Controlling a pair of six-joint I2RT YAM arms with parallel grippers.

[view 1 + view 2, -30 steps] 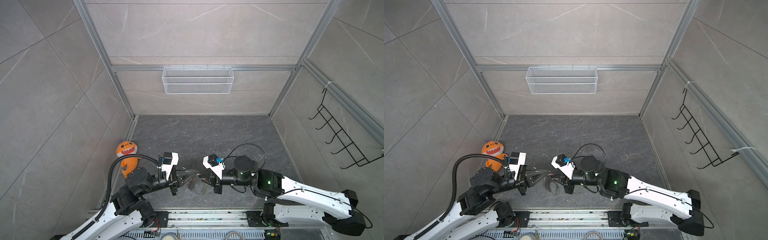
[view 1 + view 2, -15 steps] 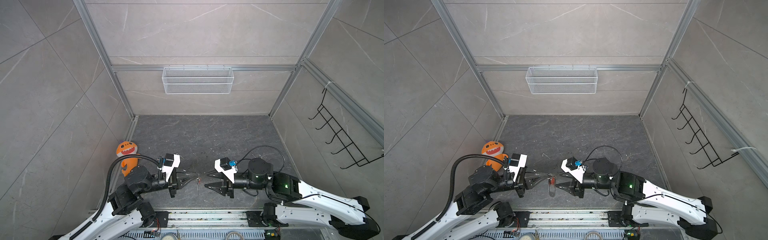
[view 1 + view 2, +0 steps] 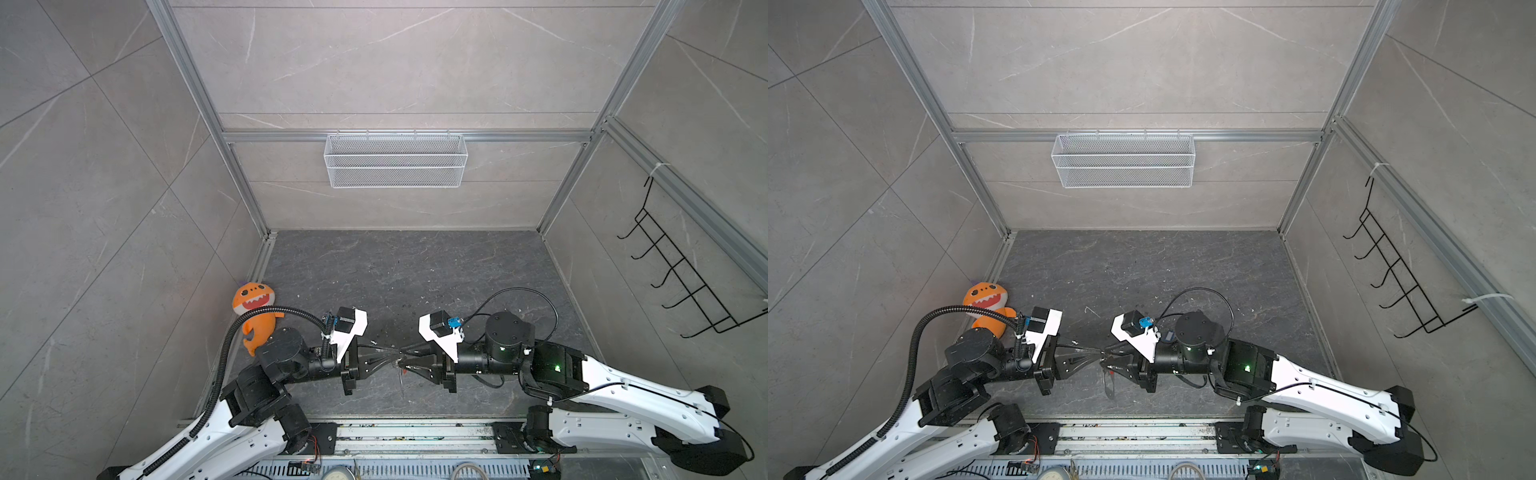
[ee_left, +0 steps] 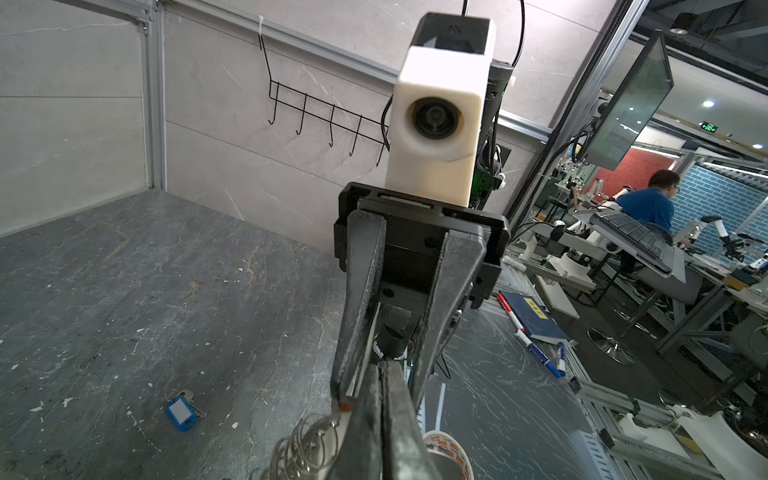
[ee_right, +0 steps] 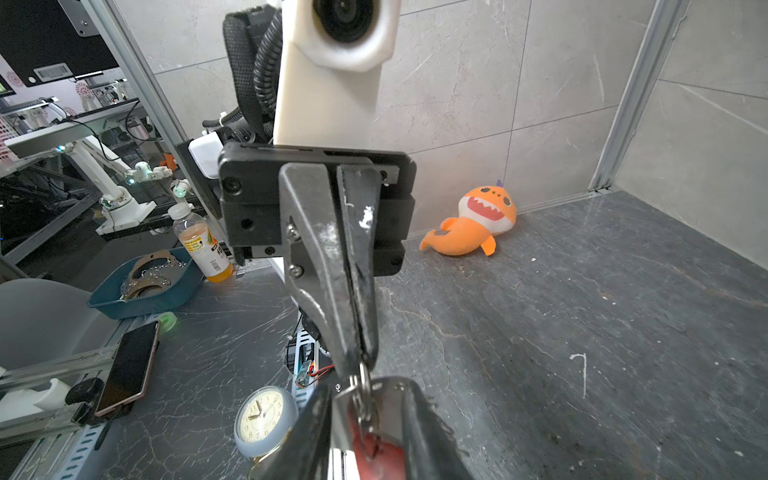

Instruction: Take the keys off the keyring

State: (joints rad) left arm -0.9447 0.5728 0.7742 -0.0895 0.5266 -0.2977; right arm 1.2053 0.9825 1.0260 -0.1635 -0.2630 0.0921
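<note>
The two grippers meet tip to tip well above the front of the floor. My left gripper (image 3: 396, 356) (image 4: 380, 368) is shut on the keyring's thin silver ring (image 5: 363, 376). More silver loops of the keyring (image 4: 307, 440) hang beside its fingers. My right gripper (image 3: 406, 360) (image 5: 365, 388) has its jaws narrowly apart around that tip, not yet closed on the red-tagged key (image 5: 374, 453) (image 4: 347, 403), which hangs by its fingers. The blue-tagged key (image 4: 180, 409) lies loose on the floor, apart from both grippers.
An orange plush toy (image 3: 255, 316) (image 5: 473, 224) lies against the left wall. On the back wall hangs a white wire basket (image 3: 395, 160), on the right wall a black hook rack (image 3: 681, 286). A small clock (image 5: 266, 415) and a tape roll (image 4: 449, 453) sit beyond the front rail.
The right gripper drew back to the right and opened, then came back to the left gripper's tip with its jaws narrowed. The left gripper stayed shut and hardly moved.
</note>
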